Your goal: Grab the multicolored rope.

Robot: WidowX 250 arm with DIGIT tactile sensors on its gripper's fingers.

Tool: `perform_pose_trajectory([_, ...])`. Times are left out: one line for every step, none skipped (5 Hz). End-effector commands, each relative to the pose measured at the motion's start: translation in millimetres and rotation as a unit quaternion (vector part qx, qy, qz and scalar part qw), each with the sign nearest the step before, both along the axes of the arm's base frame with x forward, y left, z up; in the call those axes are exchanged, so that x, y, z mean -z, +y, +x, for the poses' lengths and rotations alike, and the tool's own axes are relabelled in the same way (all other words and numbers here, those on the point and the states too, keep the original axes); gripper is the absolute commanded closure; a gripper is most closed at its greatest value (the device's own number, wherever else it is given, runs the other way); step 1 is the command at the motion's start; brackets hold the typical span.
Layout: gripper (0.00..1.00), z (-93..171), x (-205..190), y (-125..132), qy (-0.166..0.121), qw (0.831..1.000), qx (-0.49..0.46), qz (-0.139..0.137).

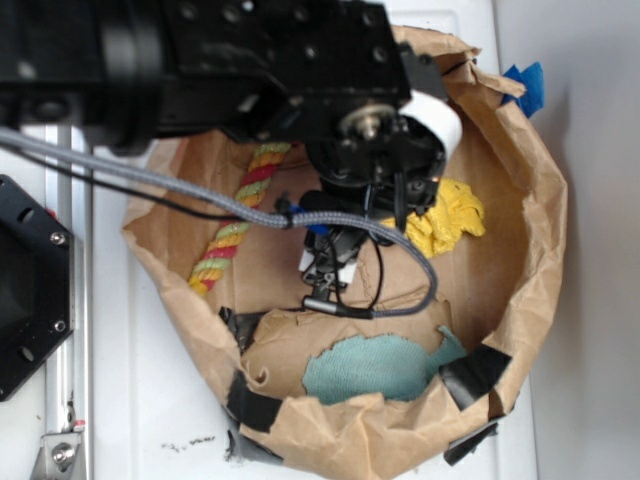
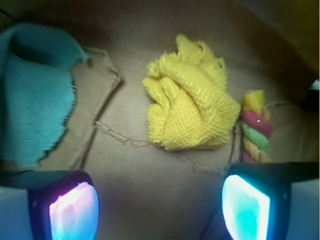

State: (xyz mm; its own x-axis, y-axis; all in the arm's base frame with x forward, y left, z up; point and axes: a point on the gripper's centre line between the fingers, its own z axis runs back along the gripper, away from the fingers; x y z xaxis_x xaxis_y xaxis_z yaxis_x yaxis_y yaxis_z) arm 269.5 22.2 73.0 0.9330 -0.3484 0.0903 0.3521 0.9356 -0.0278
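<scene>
The step in hand looks like the approach: the gripper [image 1: 328,272] hangs inside a brown paper nest [image 1: 530,250] with nothing between its fingers [image 2: 74,210], which stand spread wide in the wrist view, one pad at each lower corner with bare paper between them. The rope [image 1: 238,215] has not been reached. In the exterior view it lies on the paper floor on the left side of the nest, running slantwise from under the black arm [image 1: 200,60] down toward the left rim, well apart from the gripper. In the wrist view only a short stretch shows at the right edge, just above the right pad and just beside the yellow cloth [image 2: 190,107], which sits in the middle of that view. A teal cloth [image 2: 32,95] fills the upper left there; in the exterior view it lies on the brown paper near the front of the nest. By my reading, the next move calls for shifting the open jaws sideways until the rope, not the yellow cloth, lies between the pads, then lowering and closing across its width. The rope is thick and twisted, its red, yellow and pale green strands winding in clear bands; it looks soft and bendy, so a grip across the middle should make the ends droop
</scene>
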Motion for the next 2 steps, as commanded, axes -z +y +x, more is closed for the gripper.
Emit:
perform_pose_trajectory([0.00, -2.7, -11.4, 35.8, -0.028, 1.000, 0.014, 0.007])
perform_pose_trajectory([0.00, -6.1, -22.9, 55.9, -0.021, 0.999, 0.026, 0.012])
